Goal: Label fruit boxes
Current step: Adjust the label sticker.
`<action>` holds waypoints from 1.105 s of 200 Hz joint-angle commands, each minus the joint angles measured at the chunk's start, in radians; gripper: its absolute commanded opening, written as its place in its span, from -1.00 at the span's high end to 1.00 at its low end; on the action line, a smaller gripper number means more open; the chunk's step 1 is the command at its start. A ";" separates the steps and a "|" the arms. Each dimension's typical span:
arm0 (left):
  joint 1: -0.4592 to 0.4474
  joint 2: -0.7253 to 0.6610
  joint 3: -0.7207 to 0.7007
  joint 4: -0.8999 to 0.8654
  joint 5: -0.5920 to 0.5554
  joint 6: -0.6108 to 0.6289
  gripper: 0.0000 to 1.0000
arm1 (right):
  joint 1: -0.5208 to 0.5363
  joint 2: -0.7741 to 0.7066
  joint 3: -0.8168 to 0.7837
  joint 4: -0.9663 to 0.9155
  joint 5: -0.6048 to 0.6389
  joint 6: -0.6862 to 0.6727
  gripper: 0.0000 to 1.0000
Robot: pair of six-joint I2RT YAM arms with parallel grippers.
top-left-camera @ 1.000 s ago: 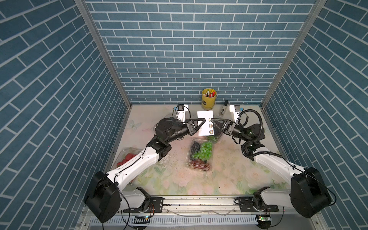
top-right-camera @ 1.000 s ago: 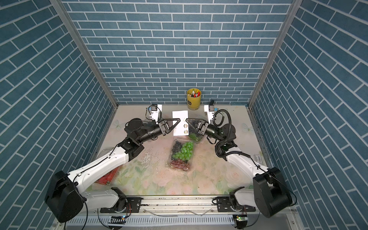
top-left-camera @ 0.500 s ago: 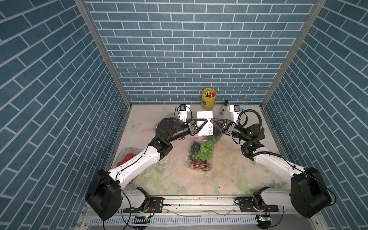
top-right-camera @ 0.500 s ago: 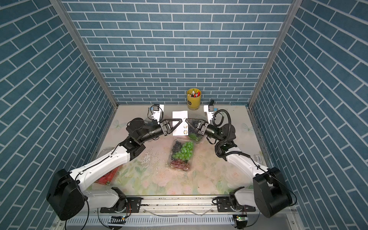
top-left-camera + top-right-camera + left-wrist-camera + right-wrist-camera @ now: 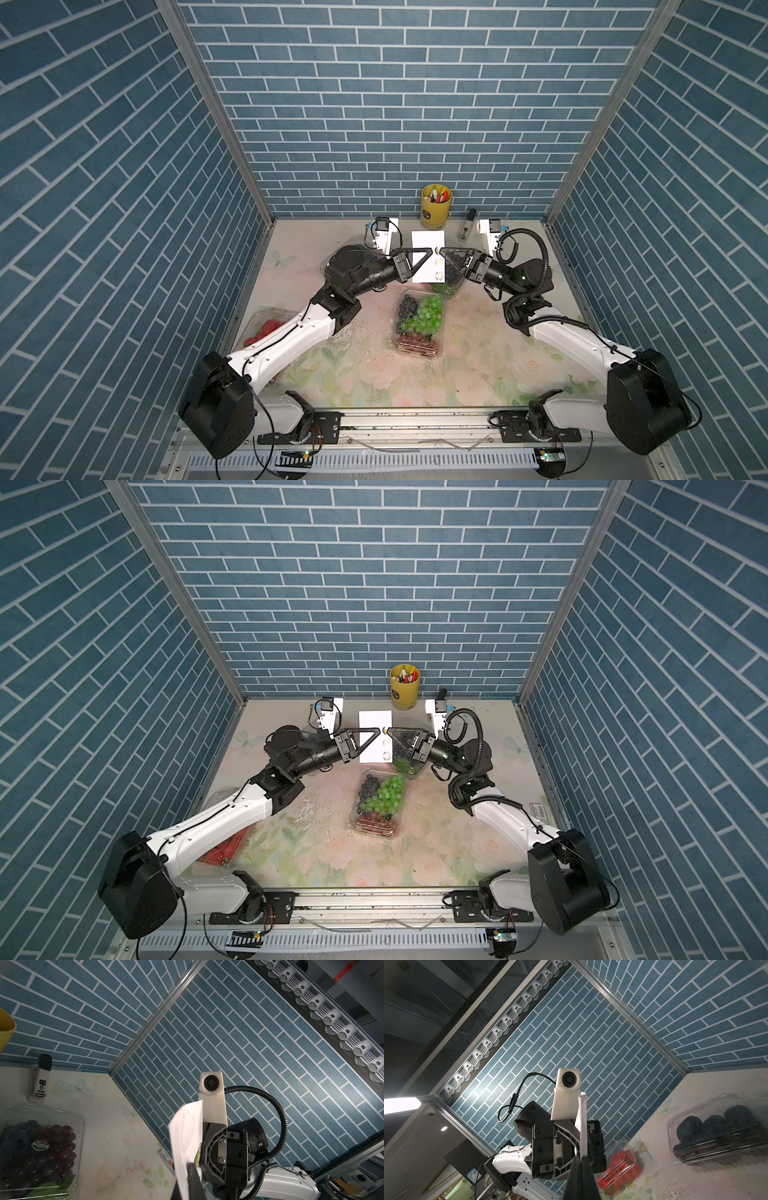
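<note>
Left wrist view showed the left claw [image 5: 190,1169] pinched shut on one edge of the white sticker sheet [image 5: 185,1132], held in the air. The right claw [image 5: 443,251] faced it, closed on the opposite edge at a sticker; whether on the sticker alone could not be told. A clean peel likely needed the left claw holding firm while the right claw drew away slowly. Just beneath the right claw lay the purple grape box [image 5: 449,286], nearer the front edge than both claws the mixed grape box [image 5: 417,322], and well in front and to the left of the left claw the strawberry box [image 5: 264,332].

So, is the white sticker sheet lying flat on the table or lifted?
Lifted: both wrist views show the sticker sheet in the air, pinched by the left gripper and right gripper.
</note>
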 commanded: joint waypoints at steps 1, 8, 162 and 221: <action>-0.003 0.011 0.032 0.019 0.003 0.014 1.00 | 0.012 0.002 0.010 0.131 -0.040 0.054 1.00; -0.003 0.013 0.034 0.019 0.003 0.015 1.00 | 0.012 0.004 0.010 0.136 -0.044 0.058 1.00; -0.003 -0.015 -0.011 0.155 0.071 -0.008 1.00 | 0.012 0.046 0.017 0.146 -0.038 0.069 1.00; -0.003 -0.013 -0.015 0.172 0.095 -0.006 1.00 | 0.009 0.047 0.026 0.135 -0.041 0.068 1.00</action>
